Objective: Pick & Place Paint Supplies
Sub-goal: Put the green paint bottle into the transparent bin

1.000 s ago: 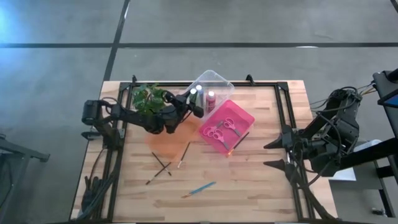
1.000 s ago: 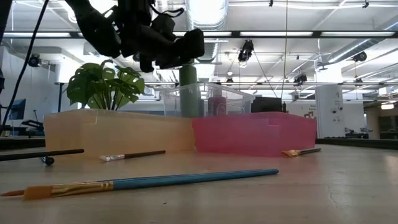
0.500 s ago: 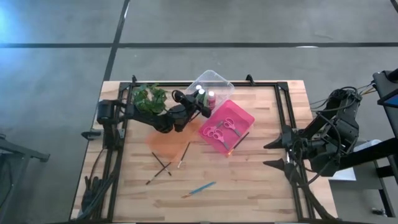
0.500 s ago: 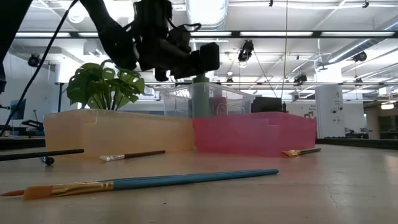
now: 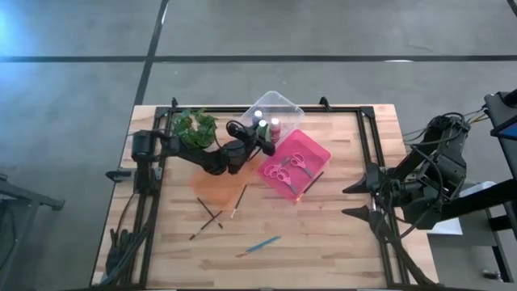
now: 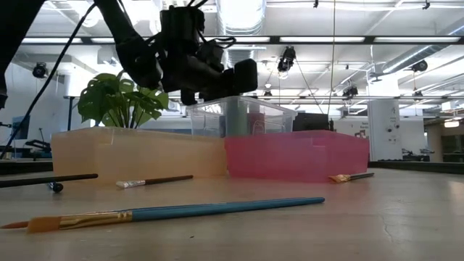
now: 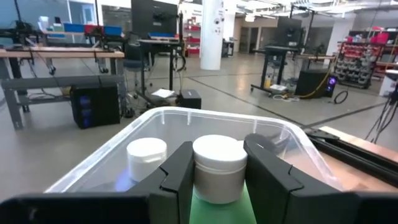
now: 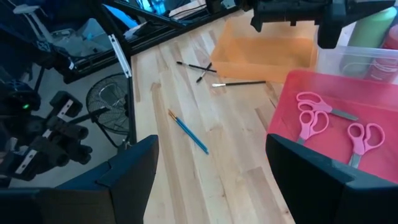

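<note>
My left gripper (image 7: 217, 180) is clamped on the green paint bottle (image 7: 219, 167) just under its cap, over the clear tray (image 5: 279, 103). Light, hard, slick plastic, so gripping the body beats the cap.

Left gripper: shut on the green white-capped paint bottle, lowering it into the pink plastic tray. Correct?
Not quite. The left gripper is shut on the green white-capped paint bottle, but over the clear plastic tray, not the pink one; the left wrist view shows it, and the high view agrees.
</note>
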You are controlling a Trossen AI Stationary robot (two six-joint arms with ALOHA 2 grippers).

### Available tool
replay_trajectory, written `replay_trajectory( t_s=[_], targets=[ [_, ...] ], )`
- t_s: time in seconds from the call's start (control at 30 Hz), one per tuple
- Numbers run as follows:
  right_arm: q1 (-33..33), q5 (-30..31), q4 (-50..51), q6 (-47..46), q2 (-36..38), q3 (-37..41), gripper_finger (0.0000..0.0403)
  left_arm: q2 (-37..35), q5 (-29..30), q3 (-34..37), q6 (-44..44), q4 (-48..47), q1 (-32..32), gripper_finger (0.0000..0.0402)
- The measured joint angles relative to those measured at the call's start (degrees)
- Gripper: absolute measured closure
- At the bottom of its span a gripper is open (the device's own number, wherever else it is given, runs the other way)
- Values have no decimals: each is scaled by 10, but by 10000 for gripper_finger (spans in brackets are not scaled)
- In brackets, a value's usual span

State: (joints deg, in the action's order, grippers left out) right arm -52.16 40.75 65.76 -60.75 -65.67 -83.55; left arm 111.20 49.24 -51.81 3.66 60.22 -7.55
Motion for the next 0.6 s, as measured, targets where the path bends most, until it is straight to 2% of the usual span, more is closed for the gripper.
replay_trajectory(
  t_s=[0.6],
  targets=[
    [0,6,1,-7,0,0,109,-2,6,22,0,30,3,285]
  ],
)
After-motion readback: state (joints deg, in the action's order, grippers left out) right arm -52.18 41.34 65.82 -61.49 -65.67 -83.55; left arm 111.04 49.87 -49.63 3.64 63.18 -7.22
